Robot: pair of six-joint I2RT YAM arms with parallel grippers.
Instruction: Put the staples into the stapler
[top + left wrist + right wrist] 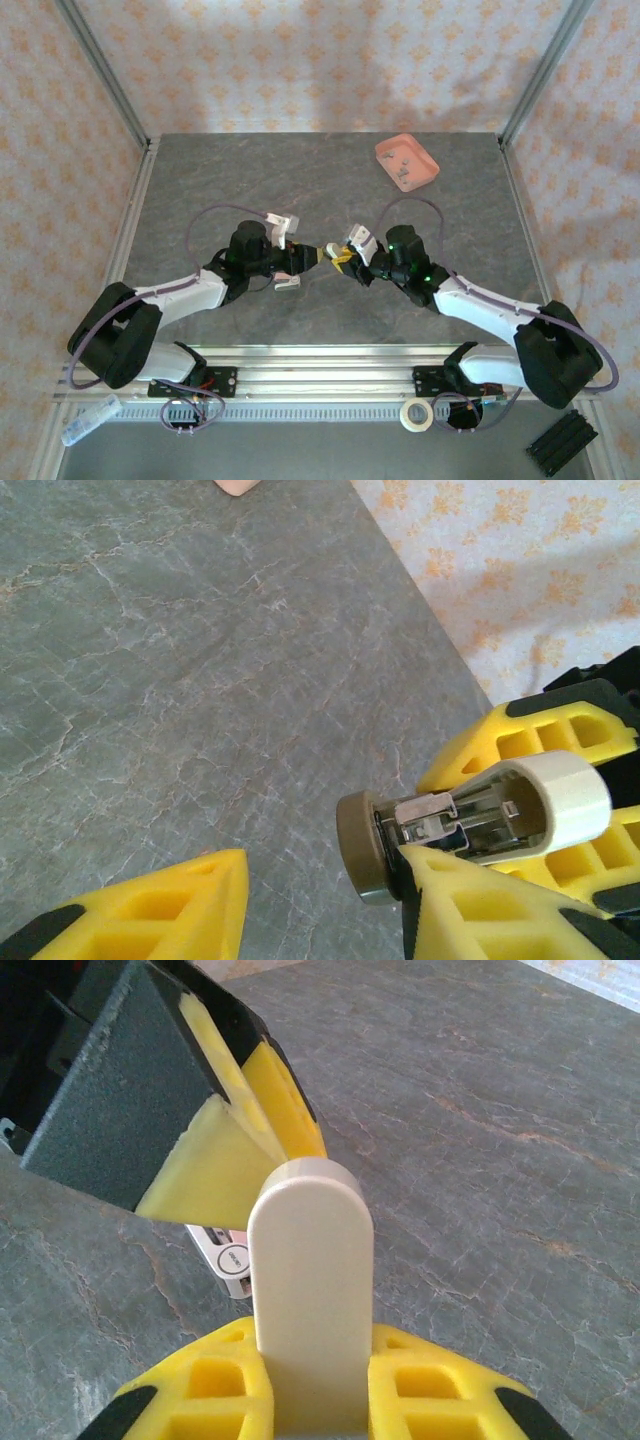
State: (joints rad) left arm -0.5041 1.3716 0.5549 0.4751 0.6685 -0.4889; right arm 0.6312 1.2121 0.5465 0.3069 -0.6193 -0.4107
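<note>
Starting at the bottom edge of the top view: a tape roll [416, 414], a black ribbed block [562, 440] at lower right and a clear plastic item [88, 420] at lower left are seen on the rail strip in front of the arm bases.

Mid-frame, the left gripper [310, 256] and right gripper [343, 259] are positioned tip to tip over the grey table [200, 180].

Right side: the cream-bodied stapler [310, 1280] is clamped between the yellow fingers [190, 1395] at the bottom of the right wrist view and stands up out of them. The fingers are closed on it.

In the left wrist view the same stapler is seen at lower right, with its metal channel exposed along the side and a brown end cap towards frame centre. Whether a strip sits in the channel cannot be told.

Left side: the fingers [150, 915] are part open, one at lower left of the left wrist view and the other at lower right, just beside the brown end cap. Contact there cannot be told, and nothing is gripped.

Far end: the staples [404, 166] are seen as small grey strips lying in the salmon-pink tray [385, 152], upper right of the top view, well apart from both grippers.
</note>
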